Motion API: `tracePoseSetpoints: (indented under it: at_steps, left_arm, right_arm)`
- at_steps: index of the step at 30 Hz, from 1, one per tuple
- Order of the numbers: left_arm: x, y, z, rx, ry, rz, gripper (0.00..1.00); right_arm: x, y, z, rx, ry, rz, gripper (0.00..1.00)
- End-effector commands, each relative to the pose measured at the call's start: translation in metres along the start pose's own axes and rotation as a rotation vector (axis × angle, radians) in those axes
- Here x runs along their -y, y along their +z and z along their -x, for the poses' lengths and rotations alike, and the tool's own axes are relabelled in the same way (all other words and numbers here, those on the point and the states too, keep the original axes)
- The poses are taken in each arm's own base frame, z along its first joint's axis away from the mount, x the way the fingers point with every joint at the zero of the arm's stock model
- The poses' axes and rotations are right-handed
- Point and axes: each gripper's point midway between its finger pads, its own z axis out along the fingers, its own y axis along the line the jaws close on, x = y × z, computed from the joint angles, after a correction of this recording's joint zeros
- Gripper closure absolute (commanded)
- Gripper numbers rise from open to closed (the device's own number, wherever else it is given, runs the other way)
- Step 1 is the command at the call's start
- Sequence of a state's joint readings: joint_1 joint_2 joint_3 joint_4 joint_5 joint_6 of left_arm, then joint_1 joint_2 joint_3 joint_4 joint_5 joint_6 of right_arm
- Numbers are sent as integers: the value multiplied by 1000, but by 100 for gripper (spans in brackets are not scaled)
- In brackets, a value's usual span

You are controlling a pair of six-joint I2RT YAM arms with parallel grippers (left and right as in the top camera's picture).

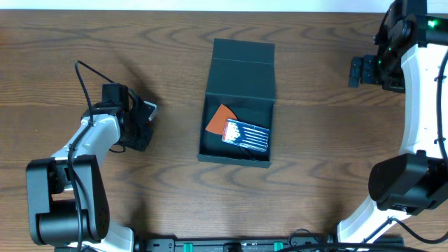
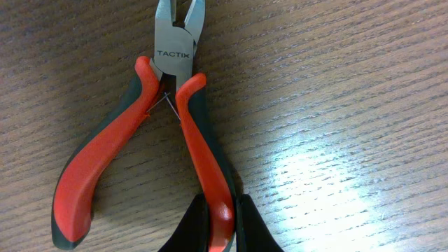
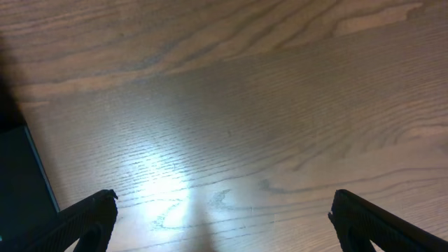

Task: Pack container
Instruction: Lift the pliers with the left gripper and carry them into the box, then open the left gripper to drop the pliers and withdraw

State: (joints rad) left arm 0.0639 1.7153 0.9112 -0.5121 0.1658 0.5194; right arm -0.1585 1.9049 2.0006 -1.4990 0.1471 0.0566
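The dark teal-grey container lies open at the table's middle, lid flap folded back; inside are an orange piece and a blue-and-white pack. Its dark edge shows at the left of the right wrist view. My left gripper is shut on one red-and-grey handle of the Tactix pliers, which lie flat on the wood; in the overhead view it sits left of the container. My right gripper is open and empty over bare wood, at the far right of the table.
The wooden table stretches between the container and both arms. The arm bases stand at the front left and front right.
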Motion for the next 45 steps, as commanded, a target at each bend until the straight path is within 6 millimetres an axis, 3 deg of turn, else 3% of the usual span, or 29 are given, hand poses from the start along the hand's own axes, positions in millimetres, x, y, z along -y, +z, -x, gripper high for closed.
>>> tracePoseSetpoints:
  at_steps: [1, 7, 15, 21, 26, 30, 34, 39, 45]
  left_arm:
    - [-2, 4, -3, -15, -11, -1, 94]
    - [-2, -10, 4, -16, -90, -2, 94]
    - [16, -82, 35, 17, -77, -1, 94]
    - [72, -133, 55, 44, 99, -27, 94]
    - [144, -152, 62, 70, 412, -69, 94]
    - [192, -152, 61, 83, 702, -58, 94]
    - [223, -147, 63, 112, 927, -66, 94]
    - [233, -131, 84, 157, 957, -59, 94]
    - [233, -98, 112, 179, 939, -48, 94]
  right_arm:
    - [-1, 1, -2, -6, -13, -3, 1]
    - [-1, 1, -2, -6, -13, -2, 1]
    - [-1, 1, -2, -9, -13, -2, 1]
    - [-1, 1, -4, -17, -14, 1, 1]
    - [-3, 1, -5, -20, -15, 11, 1]
    - [-5, 1, -5, -20, -15, 25, 1]
    - [-5, 1, -5, -20, -15, 24, 1]
    - [-5, 1, -5, -20, -19, 24, 1]
    - [-5, 1, -5, -20, -19, 23, 1]
